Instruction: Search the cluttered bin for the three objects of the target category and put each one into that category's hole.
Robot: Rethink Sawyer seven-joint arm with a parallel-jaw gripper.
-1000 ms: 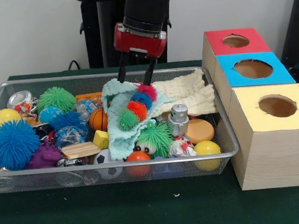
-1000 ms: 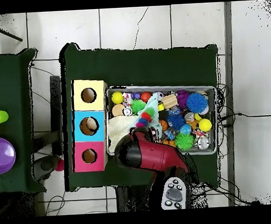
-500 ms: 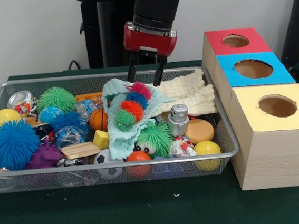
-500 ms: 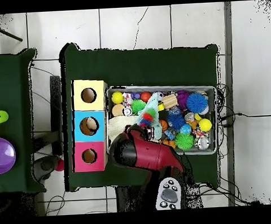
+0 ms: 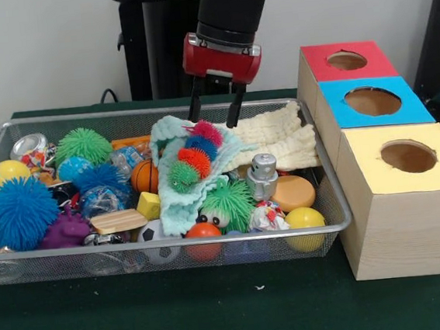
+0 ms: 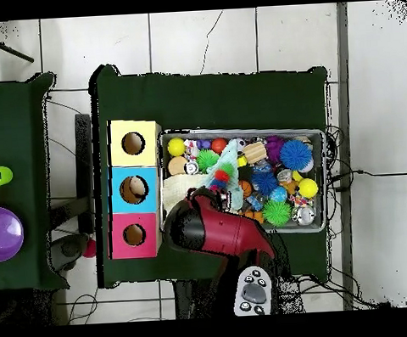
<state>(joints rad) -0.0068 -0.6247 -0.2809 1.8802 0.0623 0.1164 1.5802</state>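
Observation:
My gripper (image 5: 215,116) hangs open just above the back of the wire bin (image 5: 334,201), with nothing between its fingers (image 5: 197,108). Right below it lies a fuzzy caterpillar toy (image 5: 193,157) in red, blue, orange and green segments, resting on a mint cloth (image 5: 173,197). The toy's red end is close under the fingertips but not touching them. Right of the bin stand three boxes with round holes: red (image 5: 348,60), blue (image 5: 373,102), yellow (image 5: 409,156). In the overhead view the red arm (image 6: 212,232) covers the gripper; the caterpillar (image 6: 218,175) shows beside it.
The bin is full: spiky blue ball (image 5: 18,213), green spiky ball (image 5: 83,144), green fuzzy creature (image 5: 226,203), small basketball (image 5: 145,176), silver toy robot, yellow balls (image 5: 305,219), a crushed can (image 5: 29,147), a cream cloth (image 5: 280,140). A purple bowl (image 6: 2,233) sits on a side table.
The gripper has shifted right, off the caterpillar's red end that its fingers straddled a second ago. The caterpillar stayed in the bin, nudged slightly. Little moved in the last half second.

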